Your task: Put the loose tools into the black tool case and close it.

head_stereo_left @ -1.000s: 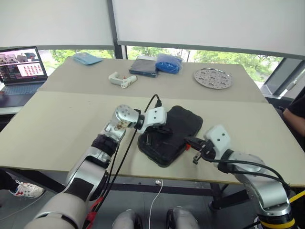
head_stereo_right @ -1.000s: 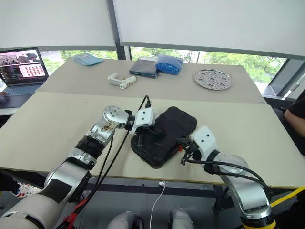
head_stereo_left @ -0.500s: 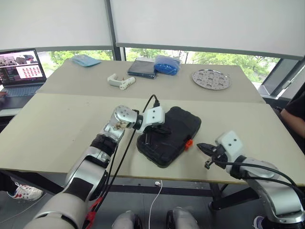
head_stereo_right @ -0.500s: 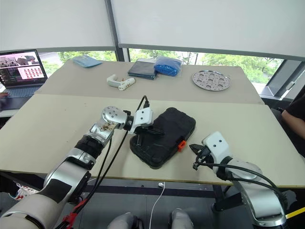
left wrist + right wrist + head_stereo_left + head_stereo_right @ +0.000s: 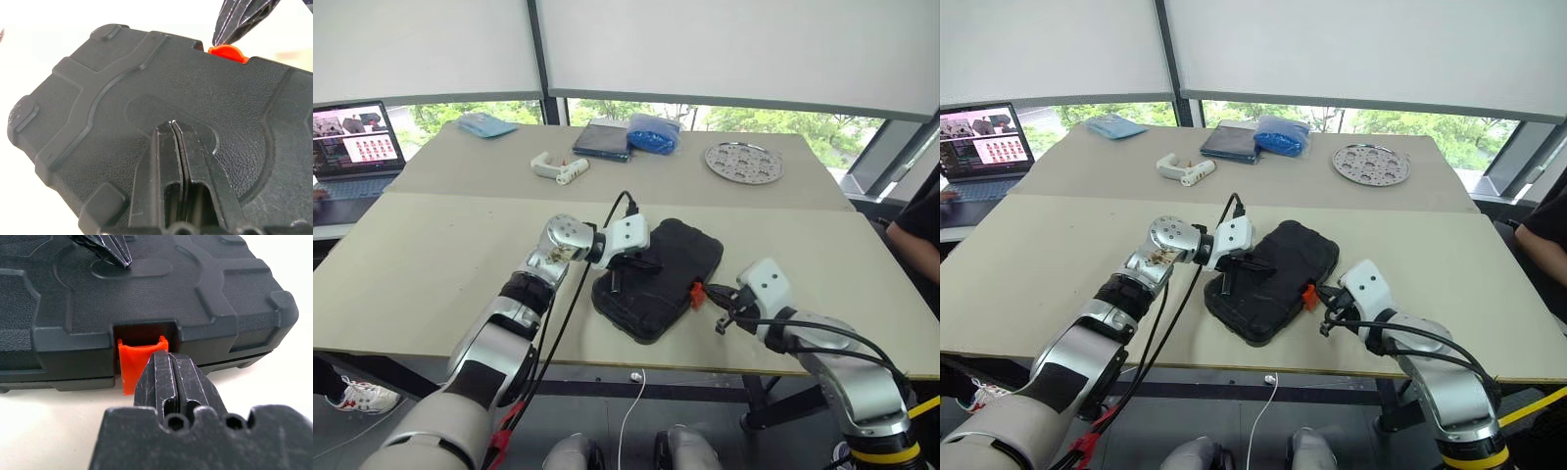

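Observation:
The black tool case (image 5: 658,277) lies closed on the near table, its ribbed lid up. My left gripper (image 5: 172,123) is shut, its tips resting on the middle of the lid. My right gripper (image 5: 162,355) is shut too, its tip against the small orange latch (image 5: 133,363) on the case's front edge. That latch (image 5: 696,293) sticks out from the case's right side in the left eye view, with my right gripper (image 5: 708,295) touching it. The loose tools are out of view.
On the far table lie a white pistol-shaped tool (image 5: 558,166), a dark flat pouch (image 5: 604,139), a blue bag (image 5: 654,134), a round metal plate (image 5: 743,162) and a light blue cloth (image 5: 481,123). A laptop (image 5: 352,137) stands at the left. A person (image 5: 915,230) sits at the right edge.
The right gripper drew a little away from the orange latch, then came back against it. The left gripper stayed on the lid.

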`<state>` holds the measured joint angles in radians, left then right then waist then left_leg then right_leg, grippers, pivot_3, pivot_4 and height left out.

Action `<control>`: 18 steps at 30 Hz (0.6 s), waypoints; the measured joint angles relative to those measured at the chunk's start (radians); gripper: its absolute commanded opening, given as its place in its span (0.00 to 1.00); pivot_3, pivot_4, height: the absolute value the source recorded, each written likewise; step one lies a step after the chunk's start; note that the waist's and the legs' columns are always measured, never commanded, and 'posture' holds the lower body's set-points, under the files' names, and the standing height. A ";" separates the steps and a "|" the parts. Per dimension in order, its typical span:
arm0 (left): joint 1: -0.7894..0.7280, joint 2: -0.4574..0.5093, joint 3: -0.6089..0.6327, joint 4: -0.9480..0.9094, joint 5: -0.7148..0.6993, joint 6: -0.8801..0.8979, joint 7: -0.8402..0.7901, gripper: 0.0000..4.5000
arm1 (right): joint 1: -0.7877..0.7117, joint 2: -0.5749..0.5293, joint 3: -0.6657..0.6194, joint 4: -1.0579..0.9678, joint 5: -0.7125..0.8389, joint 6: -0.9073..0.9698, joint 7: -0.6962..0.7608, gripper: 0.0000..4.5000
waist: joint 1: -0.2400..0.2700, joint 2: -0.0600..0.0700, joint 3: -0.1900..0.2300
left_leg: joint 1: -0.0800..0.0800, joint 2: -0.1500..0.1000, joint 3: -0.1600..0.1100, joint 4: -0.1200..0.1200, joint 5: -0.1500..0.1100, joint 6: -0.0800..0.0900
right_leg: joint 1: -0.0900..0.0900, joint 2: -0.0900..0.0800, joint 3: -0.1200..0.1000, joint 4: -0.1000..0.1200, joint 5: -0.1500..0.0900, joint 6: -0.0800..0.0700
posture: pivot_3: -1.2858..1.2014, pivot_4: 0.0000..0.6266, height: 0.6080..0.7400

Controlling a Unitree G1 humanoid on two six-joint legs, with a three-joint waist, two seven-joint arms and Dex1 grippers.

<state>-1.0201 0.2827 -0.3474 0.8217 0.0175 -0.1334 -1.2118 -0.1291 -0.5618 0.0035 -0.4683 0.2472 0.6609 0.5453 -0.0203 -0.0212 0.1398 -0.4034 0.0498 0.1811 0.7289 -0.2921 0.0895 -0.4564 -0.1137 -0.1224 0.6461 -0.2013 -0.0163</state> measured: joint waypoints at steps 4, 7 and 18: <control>-0.002 0.000 0.002 0.009 0.000 -0.001 0.003 0.02 | 0.000 0.000 0.013 0.002 -0.016 0.000 -0.002 0.00 | -0.001 0.000 0.000 | 0.000 0.000 0.000 -0.001 0.000 0.000 | 0.000 0.000 0.000 0.000 0.000 0.000 | 0.52 0.24 0.84; -0.005 0.000 0.008 0.017 0.000 -0.002 0.005 0.02 | 0.014 -0.013 0.005 -0.003 -0.014 0.000 0.003 0.00 | 0.002 0.000 0.000 | 0.000 0.000 0.000 -0.001 0.000 0.000 | 0.000 0.000 0.000 0.000 0.000 0.000 | 0.52 0.24 0.84; -0.002 0.021 0.026 0.022 0.000 -0.001 0.007 0.02 | 0.046 -0.069 -0.102 -0.084 0.059 0.004 0.043 0.00 | 0.007 0.000 -0.001 | -0.001 0.000 -0.001 -0.002 -0.001 0.001 | 0.000 0.000 -0.001 -0.003 0.000 0.000 | 0.52 0.24 0.84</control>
<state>-1.0216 0.3040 -0.3216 0.8434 0.0176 -0.1346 -1.2047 -0.0828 -0.6306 -0.0986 -0.5522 0.3066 0.6653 0.5879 -0.0135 -0.0209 0.1391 -0.4046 0.0496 0.1801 0.7269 -0.2927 0.0902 -0.4567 -0.1140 -0.1232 0.6432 -0.2015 -0.0164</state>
